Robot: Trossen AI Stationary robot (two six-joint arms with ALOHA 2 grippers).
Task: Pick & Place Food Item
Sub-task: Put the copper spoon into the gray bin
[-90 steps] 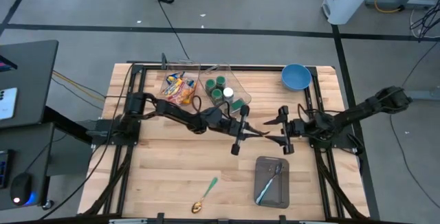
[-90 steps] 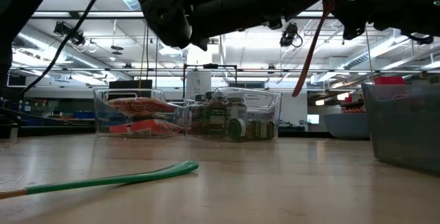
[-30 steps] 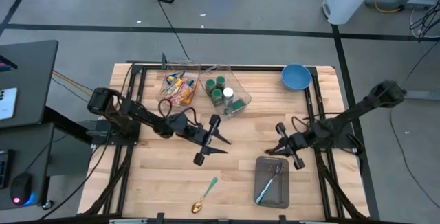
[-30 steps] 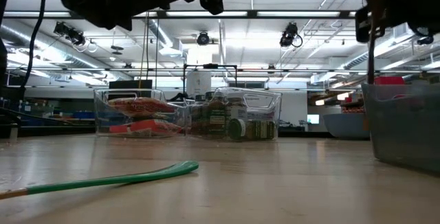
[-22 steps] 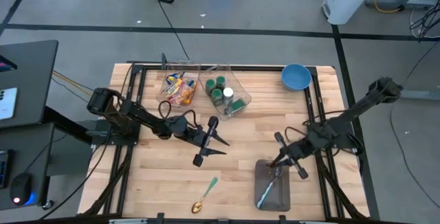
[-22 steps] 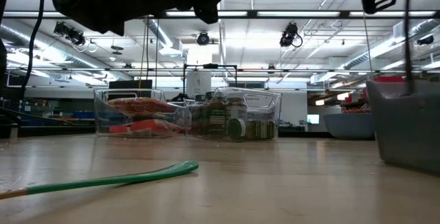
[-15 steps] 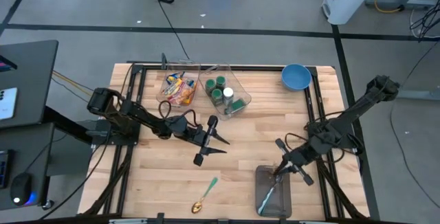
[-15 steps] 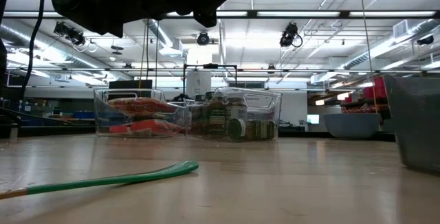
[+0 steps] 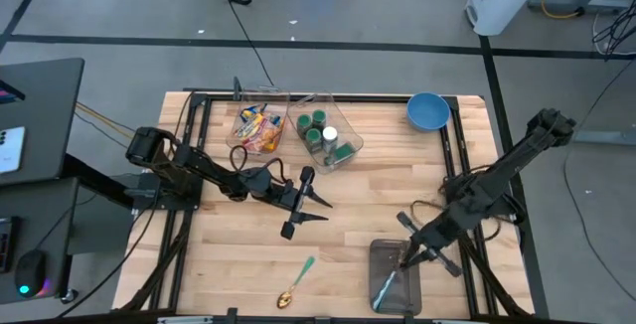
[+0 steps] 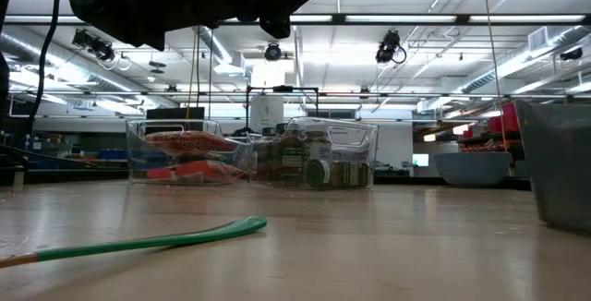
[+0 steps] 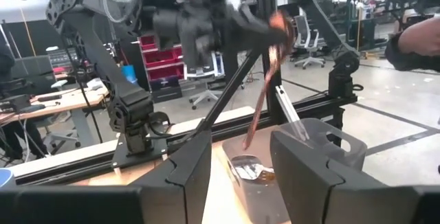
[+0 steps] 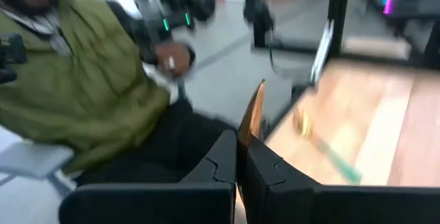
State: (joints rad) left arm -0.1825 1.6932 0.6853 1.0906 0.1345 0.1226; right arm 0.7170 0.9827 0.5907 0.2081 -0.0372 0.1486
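My right gripper (image 9: 407,256) is over the grey bin (image 9: 409,289) at the table's near right, shut on a copper-coloured spoon (image 11: 262,90). The spoon hangs down toward the bin (image 11: 323,145), which holds other utensils. My left gripper (image 9: 303,201) hovers open and empty over the table's middle; its fingers (image 11: 185,176) frame the left wrist view. The food stands at the far edge: snack packs in one clear tub (image 9: 255,125), green-lidded jars in another (image 9: 325,135). No gripper is near them. My right gripper pinches the upper end of the spoon's handle (image 11: 278,30) between its two shut fingers. In its own wrist view the bowl sticks out past the fingertips. The spoon hangs slanting below the fingers, its handle end (image 11: 246,168) down at the bin's near end.
A green-handled spoon (image 9: 296,282) lies on the wood near the front edge. A blue bowl (image 9: 427,111) sits at the far right corner. A person in a green jacket (image 12: 82,86) sits beyond the table. The black frame rails (image 9: 452,165) run along both sides.
My right gripper has swung toward the table's near edge and risen, carrying the spoon from beside the grey bin to over it. The bin has slid a little toward the near edge. My left gripper has opened and drawn back to the left.
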